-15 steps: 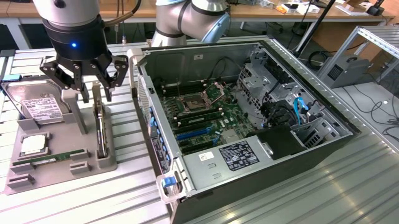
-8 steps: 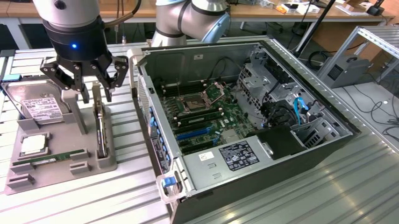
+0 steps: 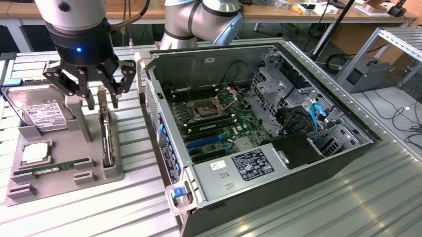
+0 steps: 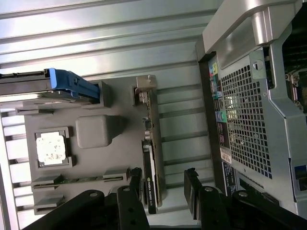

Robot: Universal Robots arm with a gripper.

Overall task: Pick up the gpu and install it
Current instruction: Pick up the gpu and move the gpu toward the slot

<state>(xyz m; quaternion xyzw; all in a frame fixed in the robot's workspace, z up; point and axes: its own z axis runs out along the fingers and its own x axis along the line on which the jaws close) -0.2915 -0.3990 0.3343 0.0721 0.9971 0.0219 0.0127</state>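
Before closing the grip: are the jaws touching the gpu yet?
Cannot tell. Wrist view: the gripper has its jaws open around the gpu; one jaw sits close beside it, gap unclear.

We see a ribbed metal table [image 3: 329,207] carrying an open computer case [image 3: 191,64]; just beside it, a grey, seemingly plastic, parts tray [image 3: 59,183].

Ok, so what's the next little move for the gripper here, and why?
Probably lower straight down: the open gripper hovers just above the gpu, which stands on edge in the grey tray, with the jaws lined up either side of it and nothing held yet.
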